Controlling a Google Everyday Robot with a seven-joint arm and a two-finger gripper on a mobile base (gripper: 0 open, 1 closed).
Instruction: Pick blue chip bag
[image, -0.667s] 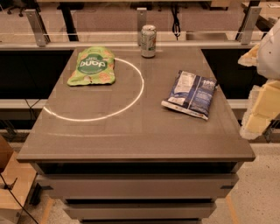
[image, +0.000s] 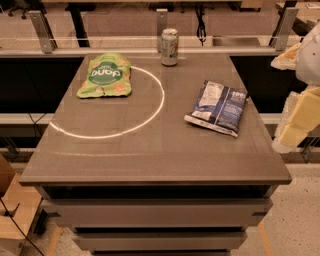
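The blue chip bag (image: 218, 107) lies flat on the right half of the grey table (image: 150, 155), its white nutrition-label panel facing up. My gripper (image: 294, 124) shows as cream-coloured parts at the right edge of the camera view. It hangs beside the table's right edge, to the right of the bag and apart from it. It holds nothing that I can see.
A light green snack bag (image: 105, 75) lies at the back left of the table. A soda can (image: 169, 47) stands upright at the back middle. A bright ring of light (image: 159, 100) marks the tabletop. A rail with posts (image: 40, 31) runs behind the table.
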